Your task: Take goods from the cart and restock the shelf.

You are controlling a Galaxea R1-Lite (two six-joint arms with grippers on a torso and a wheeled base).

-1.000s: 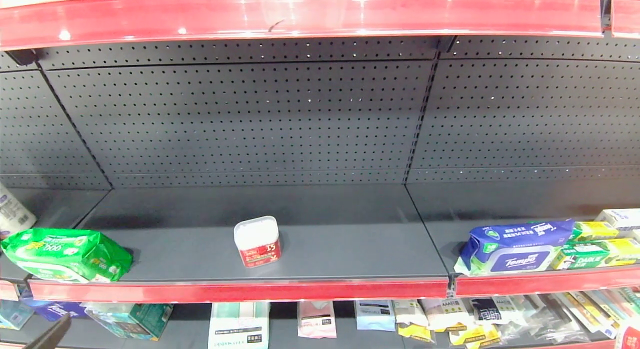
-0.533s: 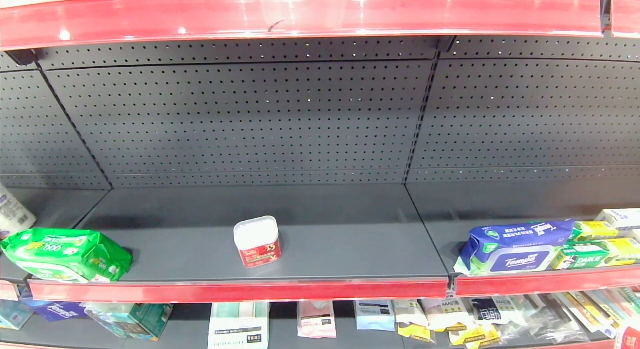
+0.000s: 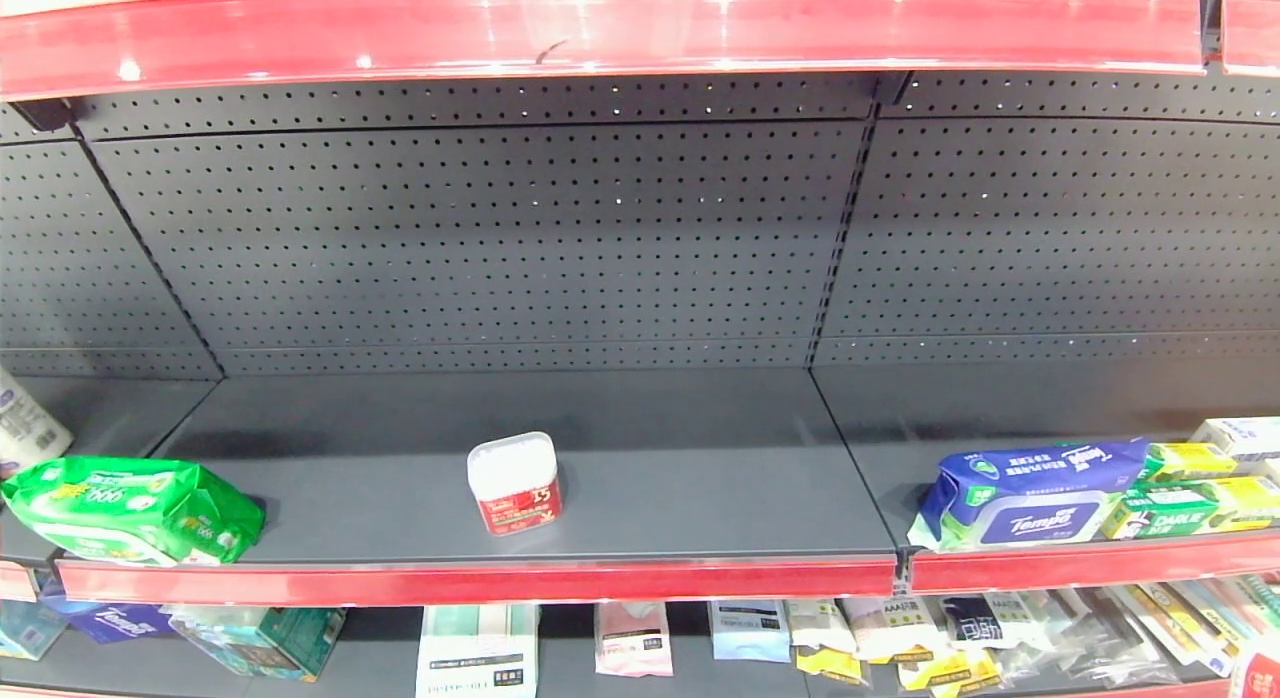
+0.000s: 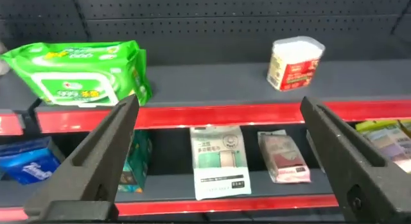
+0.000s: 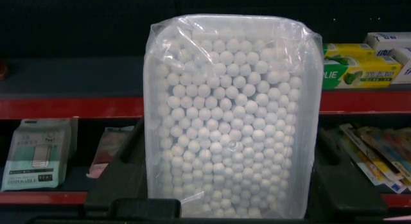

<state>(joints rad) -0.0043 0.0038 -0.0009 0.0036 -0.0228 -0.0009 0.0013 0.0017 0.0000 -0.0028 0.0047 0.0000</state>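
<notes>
Nearest me, my right gripper point(image 5: 231, 185) is clamped on a clear pack of cotton swabs point(image 5: 234, 115), held upright in front of the shelving and not yet set down. My left gripper point(image 4: 218, 115) hangs spread wide and empty, low before the red shelf edge. Farther in, the middle shelf point(image 3: 620, 448) carries 1 red-labelled swab tub point(image 3: 514, 483), well apart from the green wipes pack point(image 3: 130, 508). I'd judge restocking barely begun, with this pack next to place.
</notes>
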